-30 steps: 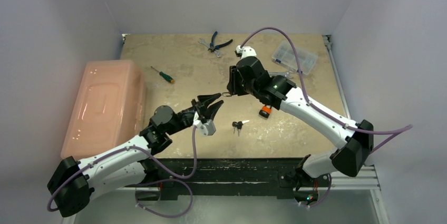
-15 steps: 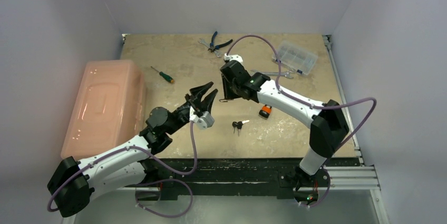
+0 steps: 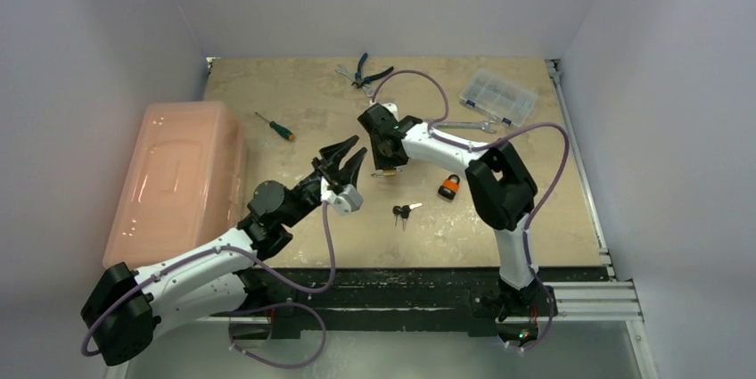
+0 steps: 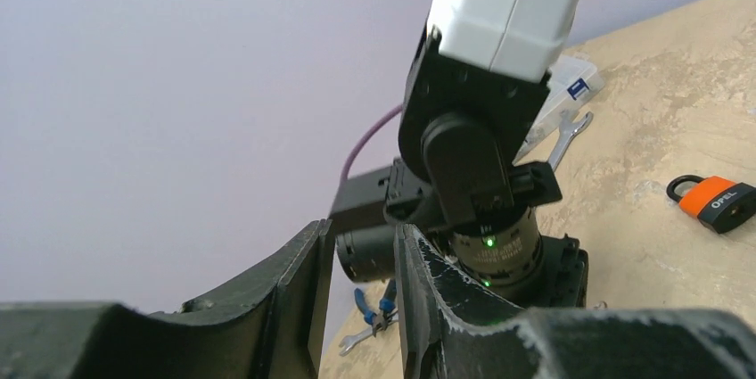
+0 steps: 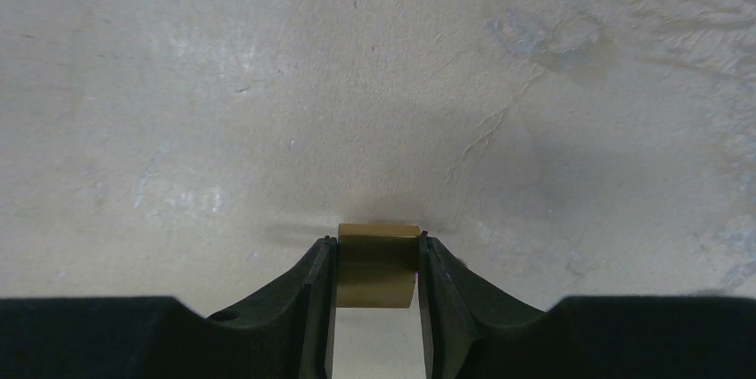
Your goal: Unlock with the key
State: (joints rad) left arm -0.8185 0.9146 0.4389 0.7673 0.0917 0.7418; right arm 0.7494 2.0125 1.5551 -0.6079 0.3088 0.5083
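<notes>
Right wrist view shows the right tool (image 5: 375,241) closed to a narrow gap on a small brass piece (image 5: 378,267), pinched by its two sides over the desk (image 5: 223,111); whether the piece touches the desk I cannot tell. From above, the keys (image 3: 404,211) lie nearest, flat on the desk and apart from both tools, their long axis left to right, with dark heads left and one pale blade pointing right. The left tool (image 3: 358,146) hangs with fingers spread, holding nothing, aimed toward the right tool. Just right of the keys and farther back, the orange padlock (image 3: 448,187) lies flat, shackle toward the far side. The right wrist camera and the top camera show the pinch; the left wrist camera shows lettering on the padlock.
</notes>
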